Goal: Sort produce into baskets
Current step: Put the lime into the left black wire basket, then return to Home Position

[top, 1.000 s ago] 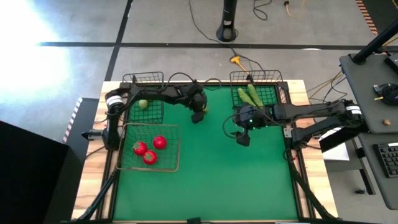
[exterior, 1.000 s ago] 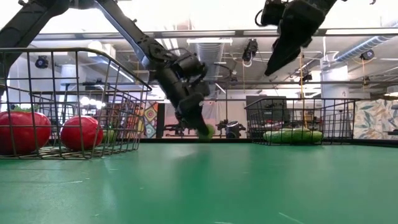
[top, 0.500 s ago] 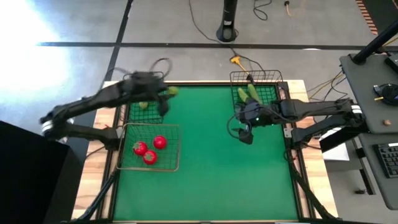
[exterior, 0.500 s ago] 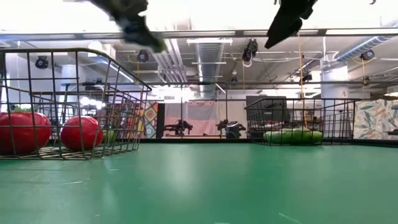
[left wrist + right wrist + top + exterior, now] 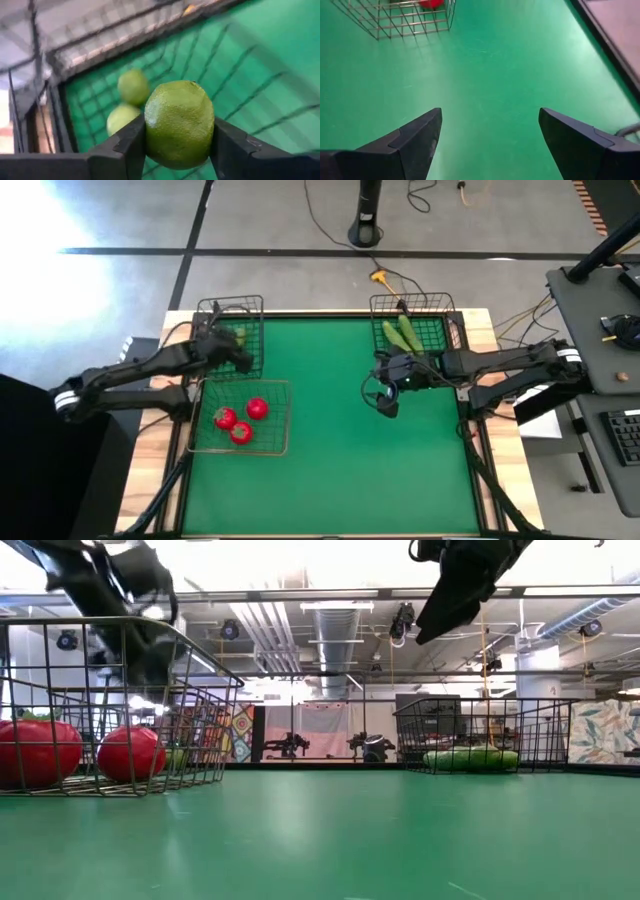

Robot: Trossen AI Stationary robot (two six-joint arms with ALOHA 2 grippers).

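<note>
The green tabletop (image 5: 330, 470) spreads out under me, baskets lined along its far edge and left side. The wide grey basket (image 5: 238, 416) sits by the left edge with three red pieces (image 5: 241, 420) inside it. At the far right corner, the dark right basket (image 5: 412, 328) holds both cucumbers (image 5: 402, 333), lying side by side. At the far left corner stands the dark left basket (image 5: 233, 335), and my left pincer (image 5: 177, 137) hangs right over it, clamped on a yellow-green round piece (image 5: 179, 123), fingers pressed against both its sides. Below that one, two more small round ones (image 5: 128, 100) rest on the basket floor, touching each other. My right pincer (image 5: 490, 135) hovers above bare green mat just in front of the cucumber basket, fingers spread wide, holding nothing.
</note>
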